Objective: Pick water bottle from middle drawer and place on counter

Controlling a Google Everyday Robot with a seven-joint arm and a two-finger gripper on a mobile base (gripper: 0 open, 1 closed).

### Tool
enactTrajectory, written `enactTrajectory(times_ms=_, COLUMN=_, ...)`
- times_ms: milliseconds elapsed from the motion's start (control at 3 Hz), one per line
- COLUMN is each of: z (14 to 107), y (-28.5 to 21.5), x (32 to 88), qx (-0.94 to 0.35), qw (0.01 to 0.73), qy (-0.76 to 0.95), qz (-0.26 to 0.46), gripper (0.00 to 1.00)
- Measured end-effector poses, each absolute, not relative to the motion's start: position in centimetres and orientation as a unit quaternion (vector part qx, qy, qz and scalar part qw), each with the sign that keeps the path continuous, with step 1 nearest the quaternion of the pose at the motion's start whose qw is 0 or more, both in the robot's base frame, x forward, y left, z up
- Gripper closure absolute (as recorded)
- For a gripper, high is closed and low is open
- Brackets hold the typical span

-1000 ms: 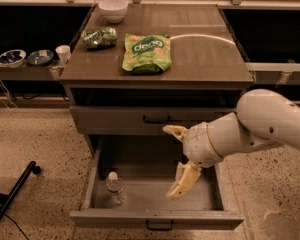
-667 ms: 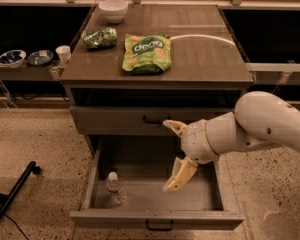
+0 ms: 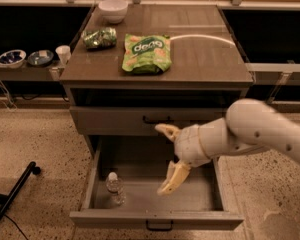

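The water bottle (image 3: 115,188) is small and clear, with a white cap and a ribbed body, and it stands upright on the floor of the open middle drawer (image 3: 90,180), in the lower left part of the frame, close to the drawer's left wall and nearer its front panel than its back. The pincer (image 3: 161,159) hangs over the middle of the same drawer, to the right of the bottle and apart from it, with bare drawer floor between them; its two pale fingers are spread wide, one pointing left just below the drawer above and the other reaching down toward the drawer floor, and it has hold of nothing. The white arm (image 3: 262,131) behind it comes in from the right edge of the frame. Apart from the bottle, nothing else shows inside the drawer. Above it sits a shallower closed drawer front (image 3: 110,120) with a dark handle (image 3: 157,120) at its centre. On the counter (image 3: 205,64), in the upper half of the frame, lie a green snack bag (image 3: 146,53) near the middle, a smaller crumpled green packet (image 3: 100,37) to its left, a white bowl (image 3: 113,10) at the back left, and a pale curved streak (image 3: 205,38) toward the right. At the far left a narrow side shelf (image 3: 20,73) carries two small bowls (image 3: 12,57) and a white cup (image 3: 63,53)
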State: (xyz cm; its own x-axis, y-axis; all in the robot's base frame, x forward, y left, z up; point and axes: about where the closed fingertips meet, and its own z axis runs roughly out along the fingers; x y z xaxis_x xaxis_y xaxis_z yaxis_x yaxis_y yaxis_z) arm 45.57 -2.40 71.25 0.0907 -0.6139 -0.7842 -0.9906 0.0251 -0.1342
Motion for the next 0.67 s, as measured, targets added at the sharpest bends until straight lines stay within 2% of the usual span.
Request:
enactTrajectory(times_ms=333, z=67.2, y=-0.3, x=47.2, qx=-0.647, qw=0.38, qy=0.611, qz=0.254, gripper=0.0)
enactTrajectory(times_ms=667, z=65.7, y=0.7, x=49.4, qx=-0.653, qw=0.432, qy=0.573, qz=0.243, gripper=0.0)
